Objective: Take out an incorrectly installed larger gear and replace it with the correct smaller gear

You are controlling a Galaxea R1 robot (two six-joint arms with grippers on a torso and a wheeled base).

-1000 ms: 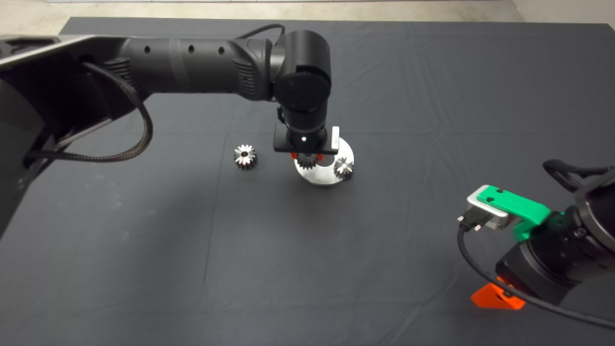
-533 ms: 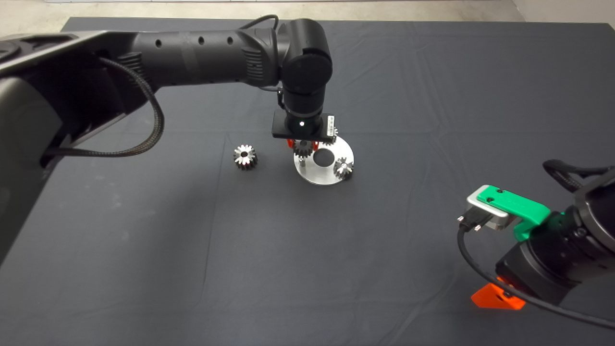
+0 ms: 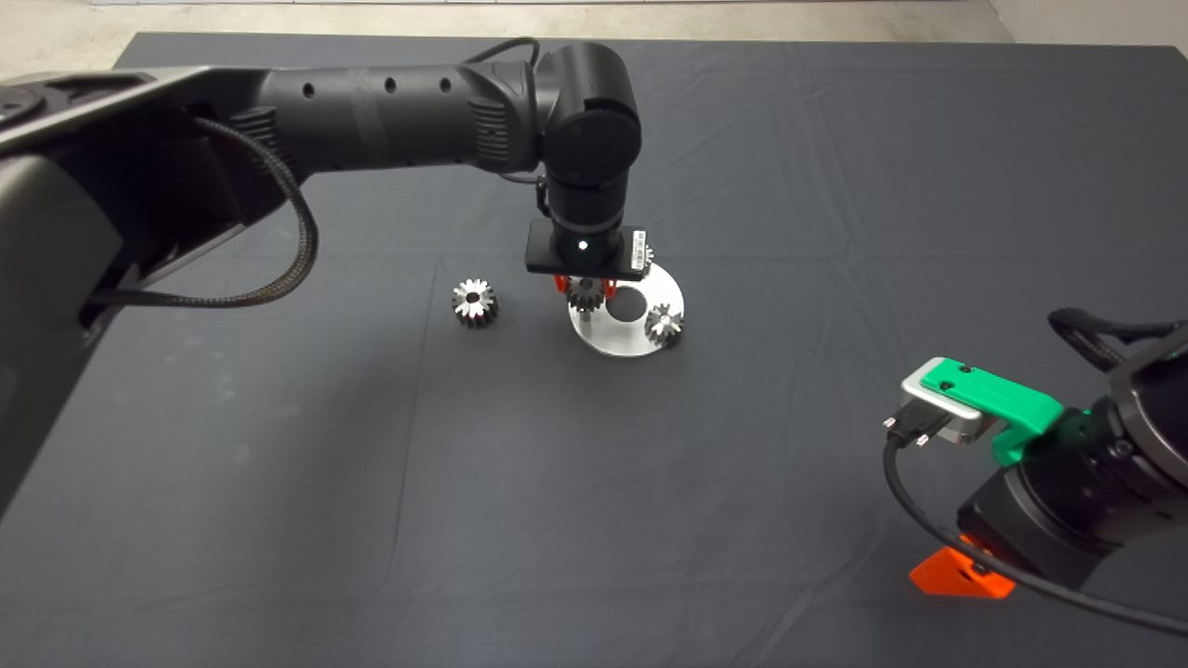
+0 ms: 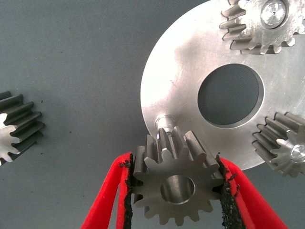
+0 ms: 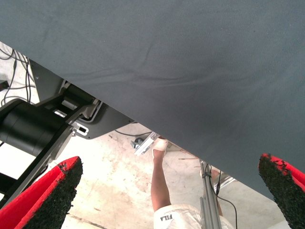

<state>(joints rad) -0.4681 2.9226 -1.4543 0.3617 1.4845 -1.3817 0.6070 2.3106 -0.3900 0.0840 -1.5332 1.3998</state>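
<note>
1. The left arm point(image 3: 390, 121) reaches in from the left edge of the head view across the far half of the dark mat point(image 3: 594, 482), then bends at the wrist to point straight down over the round metal plate point(image 3: 608, 341)
2. The left gripper point(image 4: 177, 191) is clamped on the smaller gear point(image 4: 174, 183), one black pad pressed into the teeth on each side, with the gear's flat face and centre hole turned toward the wrist camera
3. This gear hangs clear of the plate, just off a short bare pin point(image 4: 163, 121) that stands at the plate's edge; the head view shows only a sliver of gear point(image 3: 585, 295) below the wrist
4. The left wrist view shows what the head view partly hides: two more gears seated on pins on the plate point(image 4: 181, 57), one at point(image 4: 264, 24) and one at point(image 4: 286, 148), either side of the plate's round central hole
5. The larger gear point(image 3: 474, 302) lies flat on the mat, well apart to the left of the plate; the wrist view catches only its edge point(image 4: 16, 126)
6. The right gripper point(image 5: 164, 191) waits at the lower right edge of the head view, its fingers point(image 5: 52, 191) spread wide and holding nothing
7. Its wrist view looks past the mat's edge to the floor, where a person's leg point(image 5: 159, 176) and some cables show
</note>
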